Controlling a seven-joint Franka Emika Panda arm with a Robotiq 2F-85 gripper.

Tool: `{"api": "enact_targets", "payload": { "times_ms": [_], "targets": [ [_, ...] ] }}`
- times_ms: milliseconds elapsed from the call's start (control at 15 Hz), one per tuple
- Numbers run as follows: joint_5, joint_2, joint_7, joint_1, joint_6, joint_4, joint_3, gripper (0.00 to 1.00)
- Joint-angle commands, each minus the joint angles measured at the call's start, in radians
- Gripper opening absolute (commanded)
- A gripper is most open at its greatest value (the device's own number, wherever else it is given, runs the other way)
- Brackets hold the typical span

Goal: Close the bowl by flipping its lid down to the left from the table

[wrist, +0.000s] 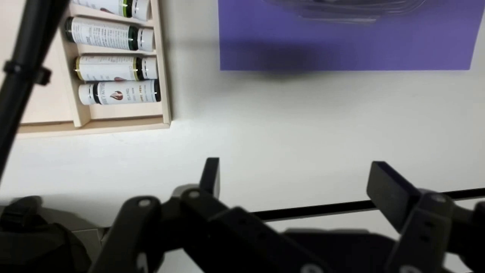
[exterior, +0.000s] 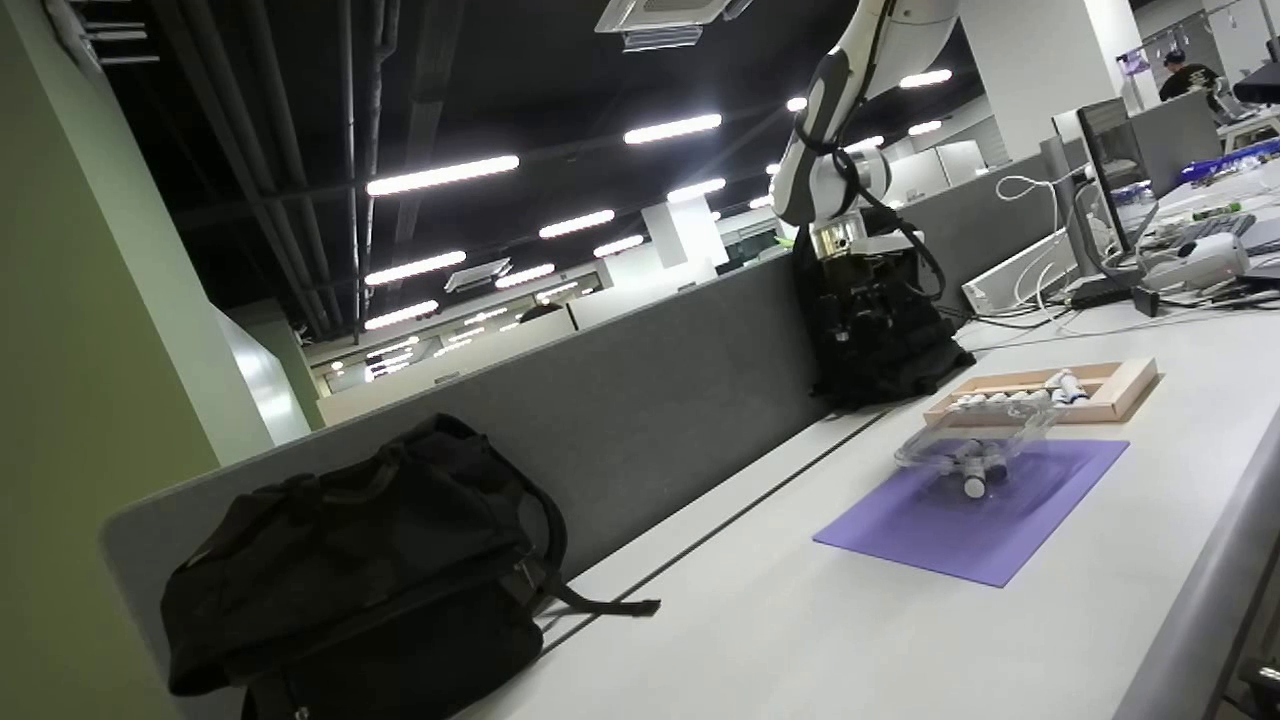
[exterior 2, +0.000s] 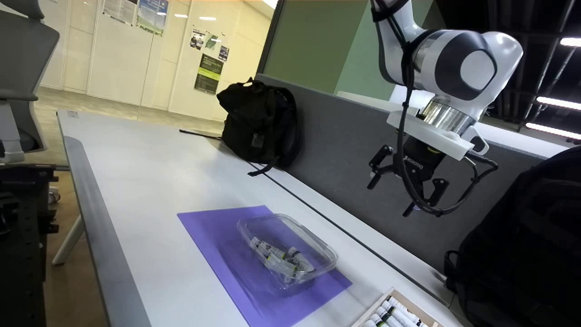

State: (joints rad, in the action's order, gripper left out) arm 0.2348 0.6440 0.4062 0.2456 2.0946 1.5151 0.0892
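A: ok so what's the pincer [wrist: 297,176] doing?

B: Hanging in the air above the table [wrist: 288,136]. Its fingers [wrist: 394,193] are spread wide apart, and in the wrist view you can see table top and a dark groove [wrist: 314,211] between them.

A: And the bowl [exterior 2: 311,240]?

B: Lower than the pincer and well apart from it, sitting on a purple mat [exterior 2: 213,227] in both exterior views. It's clear plastic with some small bottles [exterior 2: 302,260] inside, too jumbled for me to count. Wrist view only catches an edge of it, out past the fingertips.

A: Closed?

B: Doesn't look it. What looks like the lid [exterior 2: 247,268], a faint see-through sheet, lies on the mat on the side of the bowl farther from the pincer. Clear plastic on purple tho, so I wouldn't swear to it.

A: Anything nearer the pincer?

B: Wooden box [wrist: 166,68] of labelled bottles [wrist: 117,91], lower than the pincer and off to one side, near the mat. Big black bag [exterior 2: 522,250] near the pincer too, with a grey divider [exterior 2: 336,127] behind the pincer in an exterior view. A black backpack [exterior 2: 261,122] sits by that divider, well away from the pincer.
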Motion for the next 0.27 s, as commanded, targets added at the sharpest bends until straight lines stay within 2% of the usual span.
{"api": "enact_targets", "payload": {
  "times_ms": [0,200],
  "targets": [
    [-0.018,-0.006,-0.010,0.025,-0.007,0.002,-0.027,1.00],
    [-0.018,-0.009,-0.011,0.026,-0.010,0.007,-0.028,1.00]
  ]
}}
